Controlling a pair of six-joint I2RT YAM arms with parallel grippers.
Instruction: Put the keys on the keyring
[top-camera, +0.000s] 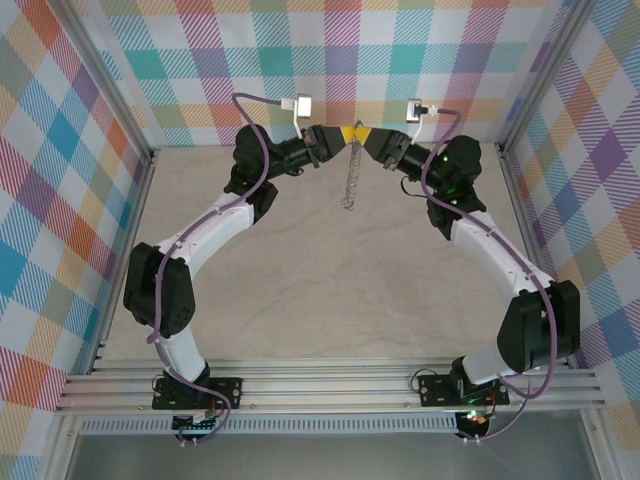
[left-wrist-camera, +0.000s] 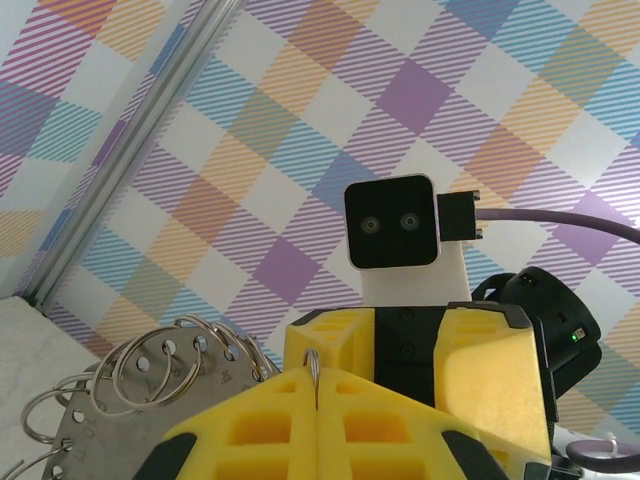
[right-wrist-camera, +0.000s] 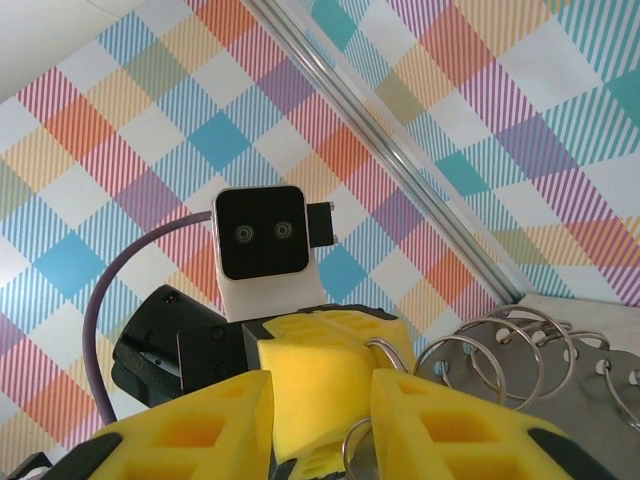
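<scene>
Both grippers meet in mid-air near the back wall. My left gripper (top-camera: 337, 135) (left-wrist-camera: 318, 388) is shut on a thin silvery ring (left-wrist-camera: 316, 368) of the keyring, which stands up edge-on between its yellow pads. The rest of the keyring (top-camera: 348, 185) hangs below as a string of silvery rings and flat grey tags (left-wrist-camera: 150, 405) (right-wrist-camera: 545, 385). My right gripper (top-camera: 363, 136) (right-wrist-camera: 320, 412) is open, with its yellow fingers (right-wrist-camera: 455, 425) on either side of the left gripper's tip. A ring loop (right-wrist-camera: 385, 352) lies against its right finger. I cannot pick out the tiny key.
The pale tabletop (top-camera: 300, 270) lies well below the grippers. Checked walls and aluminium frame rails (top-camera: 150, 160) enclose it on three sides. The arms' bases sit on the rail (top-camera: 330, 385) at the near edge.
</scene>
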